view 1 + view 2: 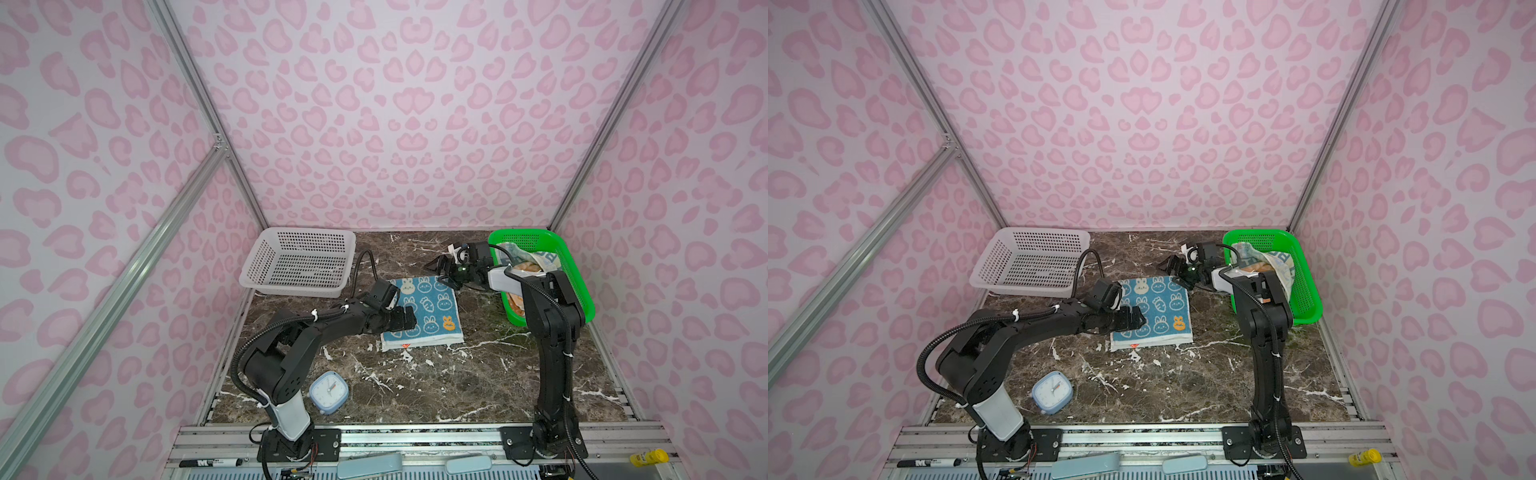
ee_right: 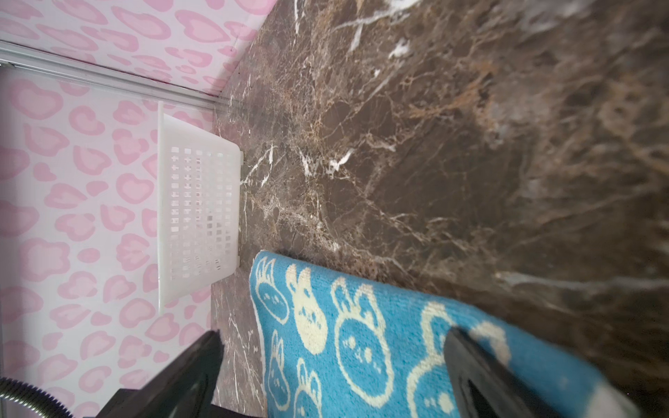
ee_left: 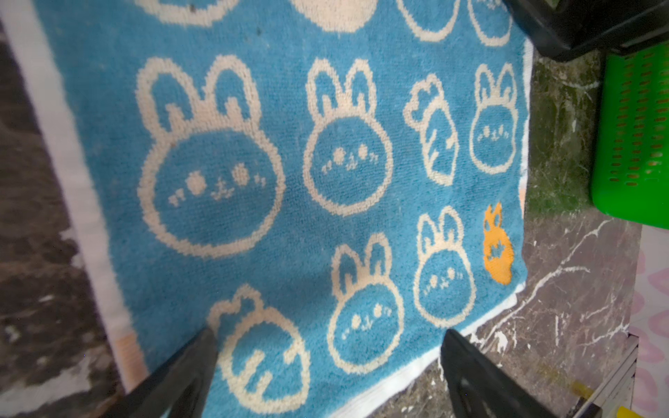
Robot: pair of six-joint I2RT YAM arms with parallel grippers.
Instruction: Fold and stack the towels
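On marble tabletop (image 1: 415,382), blue towel (image 1: 436,307), pink-spotted walls (image 1: 395,104)

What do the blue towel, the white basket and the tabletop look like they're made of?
Blue towel: looped terry cloth, probably cotton; the left wrist view shows fuzzy pile with woven-in cream bunnies.
White basket: moulded plastic, slightly glossy, walls perforated in a grid.
Tabletop: dark brown marble look, white veins; stone or printed film, cannot tell.

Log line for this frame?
blue towel: flat; left gripper: jaws open over it; right gripper: jaws open at corner; green basket: other towels
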